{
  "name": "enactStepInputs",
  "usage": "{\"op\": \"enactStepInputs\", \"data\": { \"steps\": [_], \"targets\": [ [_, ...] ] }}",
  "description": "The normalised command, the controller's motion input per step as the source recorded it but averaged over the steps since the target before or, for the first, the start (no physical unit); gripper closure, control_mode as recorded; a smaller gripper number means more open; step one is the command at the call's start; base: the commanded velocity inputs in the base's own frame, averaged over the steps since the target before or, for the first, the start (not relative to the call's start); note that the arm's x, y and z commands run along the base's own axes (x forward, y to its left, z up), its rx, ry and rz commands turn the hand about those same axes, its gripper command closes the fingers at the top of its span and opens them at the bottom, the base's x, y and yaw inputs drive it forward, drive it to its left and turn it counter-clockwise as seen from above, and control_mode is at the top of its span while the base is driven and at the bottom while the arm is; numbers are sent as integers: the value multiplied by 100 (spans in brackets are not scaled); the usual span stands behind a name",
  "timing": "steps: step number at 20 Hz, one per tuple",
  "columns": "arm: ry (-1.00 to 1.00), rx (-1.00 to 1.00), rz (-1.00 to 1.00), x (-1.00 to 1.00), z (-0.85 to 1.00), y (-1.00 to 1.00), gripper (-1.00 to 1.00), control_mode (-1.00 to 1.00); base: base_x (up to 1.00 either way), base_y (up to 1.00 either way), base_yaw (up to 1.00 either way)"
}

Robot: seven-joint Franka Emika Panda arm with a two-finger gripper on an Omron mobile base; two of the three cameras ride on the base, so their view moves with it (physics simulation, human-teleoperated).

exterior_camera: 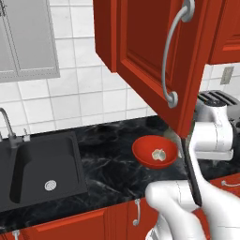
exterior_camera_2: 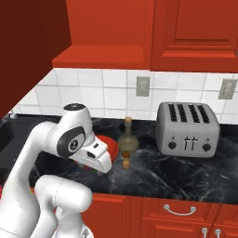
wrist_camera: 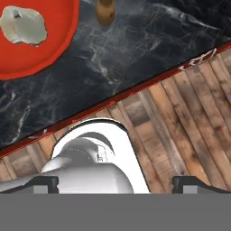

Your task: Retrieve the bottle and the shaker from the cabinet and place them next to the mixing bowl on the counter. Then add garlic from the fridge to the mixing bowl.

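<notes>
The garlic (exterior_camera: 158, 154) lies inside the mixing bowl (exterior_camera: 143, 152) on the counter (exterior_camera: 108, 161), right of the sink (exterior_camera: 37, 171). The open cabinet (exterior_camera: 154, 56) door hangs over the bowl and hides part of the toaster (exterior_camera_2: 187, 128). In the right base view the bottle (exterior_camera_2: 127, 143) and a small brown shaker (exterior_camera_2: 126, 163) stand beside the bowl. The end effector (wrist_camera: 115, 184) is spread wide, holding nothing.

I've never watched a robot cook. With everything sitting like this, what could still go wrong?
The cabinet door hangs open over the counter, close above the arm, so a swing upward might hit it. The bottle stands slim and upright beside the bowl; a brush from the arm could tip it. The garlic lies in the bowl, and the open gripper holds nothing.
</notes>
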Motion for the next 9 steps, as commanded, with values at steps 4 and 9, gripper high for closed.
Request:
{"op": "enactStepInputs", "data": {
  "steps": [4, 9],
  "targets": [
    [-3, -8, 0, -34, 13, 55, -100, -100, 0, 0, 0],
    [-11, -5, 7, 1, 7, 88, -100, -100, 0, 0, 0]
  ]
}}
